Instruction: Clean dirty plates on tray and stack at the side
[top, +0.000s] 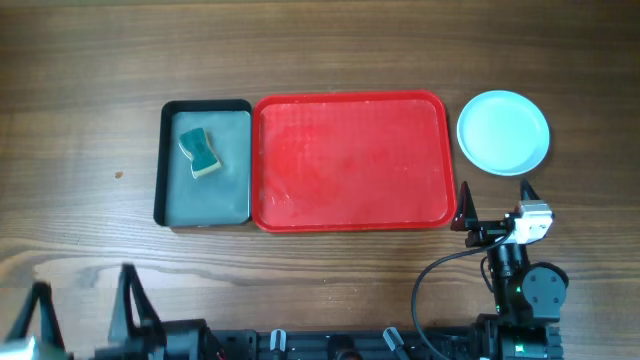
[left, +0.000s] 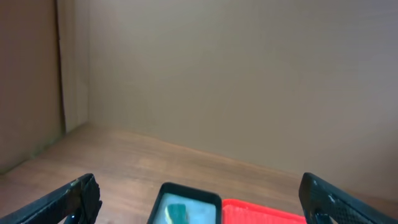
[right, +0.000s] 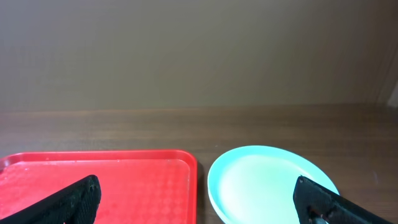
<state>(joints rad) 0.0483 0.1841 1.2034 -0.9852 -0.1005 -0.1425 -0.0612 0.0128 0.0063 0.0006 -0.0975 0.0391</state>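
Observation:
The red tray (top: 350, 161) lies mid-table with nothing on it; its surface looks wet or smeared. It also shows in the right wrist view (right: 99, 180) and in the left wrist view (left: 261, 214). A pale aqua plate (top: 503, 132) sits on the table just right of the tray, also in the right wrist view (right: 267, 183). I cannot tell whether other plates lie under it; no white plate shows. My right gripper (top: 497, 200) (right: 198, 186) is open and empty, just in front of the plate and the tray's right corner. My left gripper (top: 85, 298) (left: 199, 190) is open and empty at the near left edge.
A small black tray with grey inside (top: 168, 160) lies against the red tray's left side and holds a teal sponge (top: 201, 152); both show in the left wrist view (left: 180, 199). A cable (top: 430, 275) loops beside the right arm's base.

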